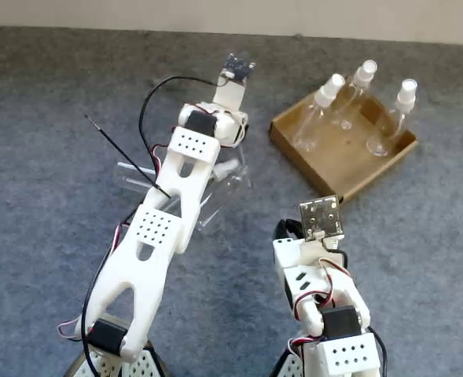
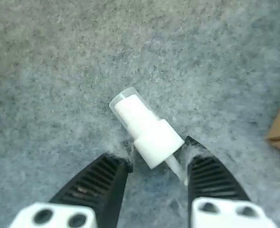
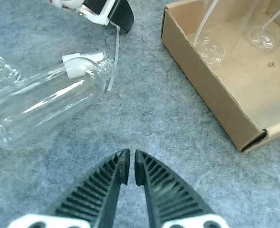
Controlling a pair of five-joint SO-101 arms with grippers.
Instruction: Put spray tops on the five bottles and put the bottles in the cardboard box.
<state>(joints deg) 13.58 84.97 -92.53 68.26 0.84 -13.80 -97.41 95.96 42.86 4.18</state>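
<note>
It seems a robot lab or a hobby workbench. The left arm [image 1: 164, 228] and the right arm [image 1: 325, 314], white plastic with loose wires [image 1: 147, 110], stand on a grey carpet-like cover [image 1: 42, 157].

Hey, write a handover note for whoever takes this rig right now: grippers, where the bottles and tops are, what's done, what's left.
Left gripper is at a loose spray top; grip unclear.
Right gripper is shut and empty, over the carpet beside the cardboard box.
Done: three bottles with tops stand in the box.
Left: two bottles lie on the carpet, seemingly without tops; top them, then box them.
</note>
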